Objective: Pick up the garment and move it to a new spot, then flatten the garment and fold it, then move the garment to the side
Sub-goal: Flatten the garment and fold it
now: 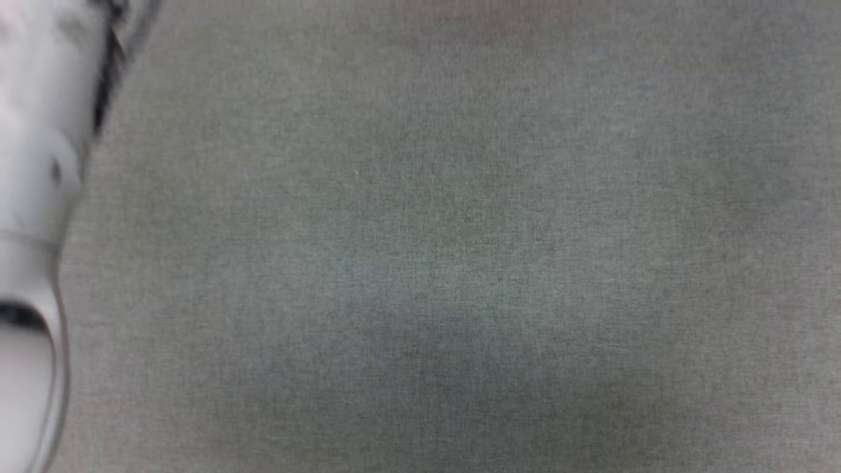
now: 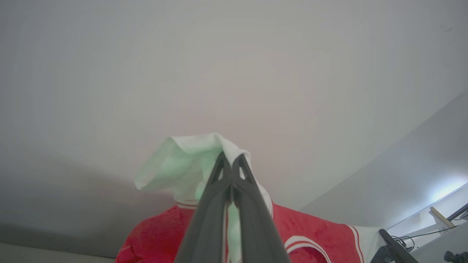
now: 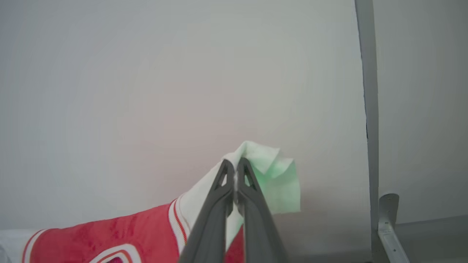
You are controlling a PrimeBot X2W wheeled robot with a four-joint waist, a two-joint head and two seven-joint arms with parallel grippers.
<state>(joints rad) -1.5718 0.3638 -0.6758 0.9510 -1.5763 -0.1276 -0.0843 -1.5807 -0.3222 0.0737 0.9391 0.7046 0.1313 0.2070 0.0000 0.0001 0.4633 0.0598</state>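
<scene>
We see the left hand (image 2: 231, 160) clamped on one white sleeve of the garment (image 2: 318, 233) and the right hand (image 3: 236, 166) clamped on the other, its red body slung between them before a pale wall (image 2: 219, 54).

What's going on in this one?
The robot holds the garment up between its two arms. The left gripper is shut on one white sleeve, and the right gripper is shut on the other, so the red body spans between them in front of a pale wall. In the head view, a pale forearm shows over a grey surface.
</scene>
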